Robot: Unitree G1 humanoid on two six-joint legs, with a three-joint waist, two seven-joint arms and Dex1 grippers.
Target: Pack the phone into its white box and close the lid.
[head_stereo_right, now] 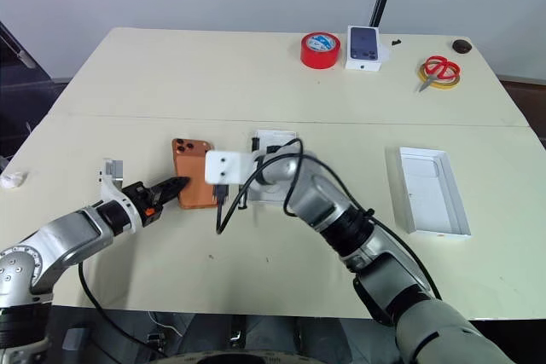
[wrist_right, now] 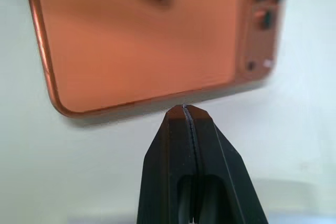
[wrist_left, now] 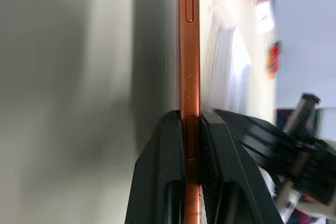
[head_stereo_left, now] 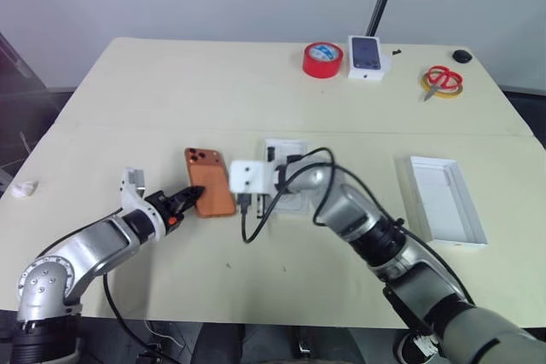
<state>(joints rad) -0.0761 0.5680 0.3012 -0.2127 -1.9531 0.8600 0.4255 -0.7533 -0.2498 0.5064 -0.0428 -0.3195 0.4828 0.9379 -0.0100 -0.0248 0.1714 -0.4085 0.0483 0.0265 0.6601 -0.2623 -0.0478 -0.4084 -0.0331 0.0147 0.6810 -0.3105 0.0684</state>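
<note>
We see left gripper [head_stereo_left: 194, 196] clamped on phone [head_stereo_left: 209, 180] edge, mid-table [head_stereo_left: 171, 91], back side up. Right gripper [wrist_right: 185, 109] pinched shut, empty, tips at phone's other edge. White box [head_stereo_left: 444, 199] lies open, just right of phone.

The phone [head_stereo_left: 209, 182] is thin and copper-orange, with round corners. Its back faces up, and a wide bump with small dark lenses sits across its far end. One long side is a bit off the table [head_stereo_left: 171, 100], pinched from that edge. It is near the middle of the table, toward the front.

The white box [head_stereo_left: 445, 199] is a flat, white base under the right arm. It lies open and flat on the table, close beside the phone, just to the phone's right side.
</note>
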